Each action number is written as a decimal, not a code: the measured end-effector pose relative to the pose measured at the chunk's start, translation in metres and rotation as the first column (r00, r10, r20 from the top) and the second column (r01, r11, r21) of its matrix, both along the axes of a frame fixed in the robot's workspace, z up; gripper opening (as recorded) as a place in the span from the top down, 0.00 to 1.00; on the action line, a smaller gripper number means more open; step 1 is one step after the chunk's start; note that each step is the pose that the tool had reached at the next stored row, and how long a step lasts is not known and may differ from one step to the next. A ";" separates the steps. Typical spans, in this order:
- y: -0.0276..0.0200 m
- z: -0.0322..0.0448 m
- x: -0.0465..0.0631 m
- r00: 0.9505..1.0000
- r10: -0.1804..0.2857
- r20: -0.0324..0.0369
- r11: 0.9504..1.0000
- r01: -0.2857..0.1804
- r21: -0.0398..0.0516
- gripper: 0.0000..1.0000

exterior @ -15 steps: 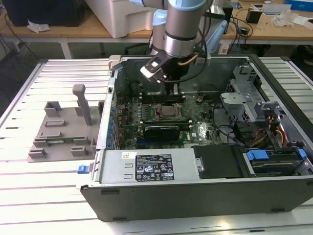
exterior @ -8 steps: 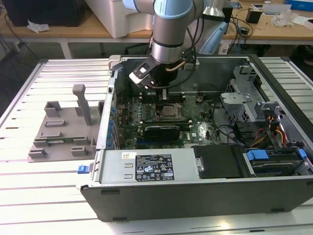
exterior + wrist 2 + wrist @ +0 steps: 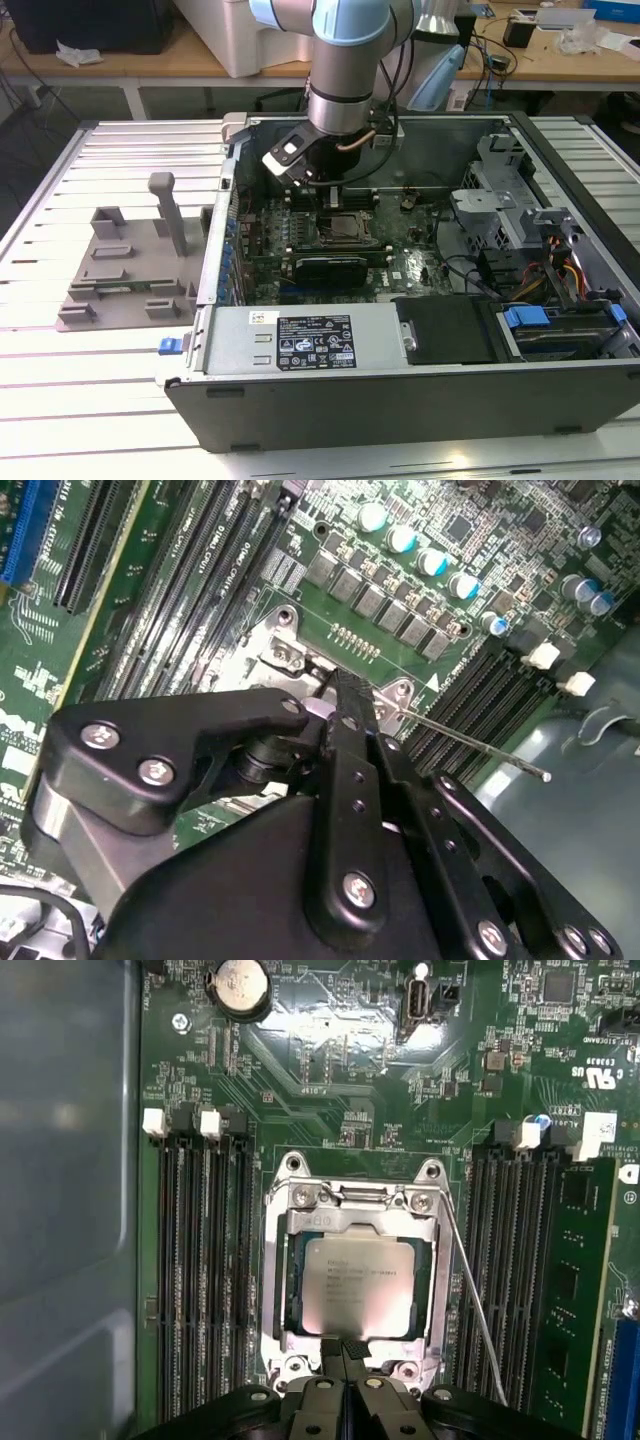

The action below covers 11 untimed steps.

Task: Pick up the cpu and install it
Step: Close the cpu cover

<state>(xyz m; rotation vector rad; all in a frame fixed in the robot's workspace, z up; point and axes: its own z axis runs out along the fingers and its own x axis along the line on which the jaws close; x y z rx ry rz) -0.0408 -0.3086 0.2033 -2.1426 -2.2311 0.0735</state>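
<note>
In the first wrist view the cpu [image 3: 360, 1285], a silvery square chip, lies flat inside the metal socket frame [image 3: 350, 1198] on the green motherboard. My gripper [image 3: 343, 1348] hovers at the socket's edge just off the chip, its black fingertips pressed together with nothing between them. The second wrist view looks past the gripper [image 3: 336, 688] from behind, with its tip over the socket frame [image 3: 283, 648]. In the exterior view the gripper [image 3: 335, 200] hangs down inside the open computer case, right above the socket [image 3: 345, 228].
A thin wire socket lever [image 3: 472, 1300] stands out beside the socket. Memory slots [image 3: 205, 1280] flank it on both sides. The case walls [image 3: 215, 240], a power supply [image 3: 300, 340] and a drive cage [image 3: 500, 205] surround the board. A grey tray [image 3: 125, 270] sits outside the case.
</note>
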 end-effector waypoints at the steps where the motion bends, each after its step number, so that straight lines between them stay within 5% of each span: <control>1: 0.0001 -0.0001 0.002 1.000 0.000 0.000 1.000 0.000 0.002 0.90; 6: 0.0001 0.0086 0.008 1.000 0.000 0.000 1.000 0.000 0.004 0.90; 11: 0.0000 0.0106 0.033 1.000 0.000 -0.006 1.000 0.000 0.014 0.90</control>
